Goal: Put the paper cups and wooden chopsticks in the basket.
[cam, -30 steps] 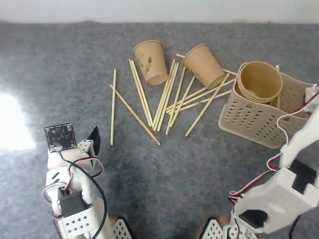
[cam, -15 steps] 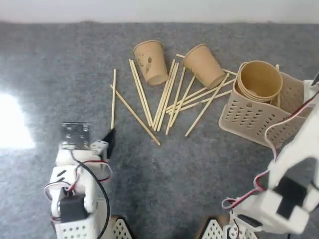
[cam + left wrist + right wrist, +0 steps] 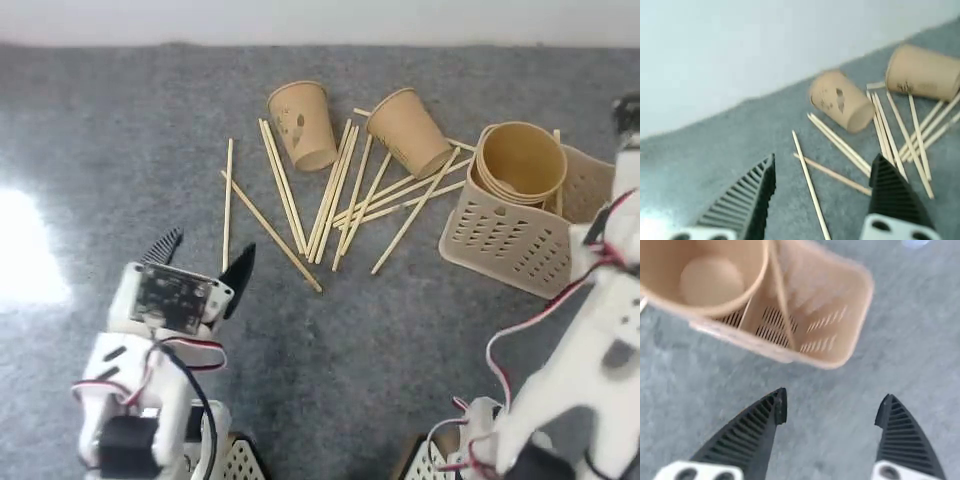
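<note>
A grey table top is lying under everything. Your left gripper (image 3: 205, 255) is hovering spread and empty near the scattered chopsticks (image 3: 330, 200), with a tipped paper cup (image 3: 302, 122) and a second tipped cup (image 3: 410, 130) lying beyond. The basket (image 3: 520, 240) is holding stacked cups (image 3: 520, 160), and your right gripper (image 3: 834, 405) is hanging spread just beside it.

Tan paper cup with dark marks (image 3: 303, 125) and plain tan paper cup (image 3: 410, 131): both on their sides, near each other, not touching. Thin pale wooden chopsticks (image 3: 330, 195): scattered loose between and beside them, several crossed. Beige slotted plastic basket (image 3: 500, 240): upright, holding a nested stack of tan cups (image 3: 520, 163).
</note>
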You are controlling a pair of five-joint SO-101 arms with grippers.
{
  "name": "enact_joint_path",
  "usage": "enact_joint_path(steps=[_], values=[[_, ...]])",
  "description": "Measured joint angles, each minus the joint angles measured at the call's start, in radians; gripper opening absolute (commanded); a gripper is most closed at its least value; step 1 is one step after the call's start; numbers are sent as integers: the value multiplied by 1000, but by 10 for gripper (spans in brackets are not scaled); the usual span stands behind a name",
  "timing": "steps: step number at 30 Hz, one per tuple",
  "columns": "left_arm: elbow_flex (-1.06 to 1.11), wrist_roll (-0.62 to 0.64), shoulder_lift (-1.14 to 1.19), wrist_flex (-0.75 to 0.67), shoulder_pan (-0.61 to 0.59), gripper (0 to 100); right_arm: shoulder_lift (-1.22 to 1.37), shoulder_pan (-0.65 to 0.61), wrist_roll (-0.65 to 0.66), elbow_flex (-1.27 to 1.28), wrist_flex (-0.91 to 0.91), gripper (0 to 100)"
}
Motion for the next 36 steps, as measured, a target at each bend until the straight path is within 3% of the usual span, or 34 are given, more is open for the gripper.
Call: enact_joint_path(steps=[10, 17, 26, 36], values=[[-672, 15, 896, 166, 0, 291, -301, 0, 2, 365, -118, 295], [-783, 15, 1300, 25, 9, 291, -368, 0, -21, 660, -285, 295], [-848, 15, 1608, -176, 11, 291, -370, -18, -152, 934, -509, 295], [-1402, 51, 2145, -149, 9, 291, -371, -61, -184, 1048, -572, 295]])
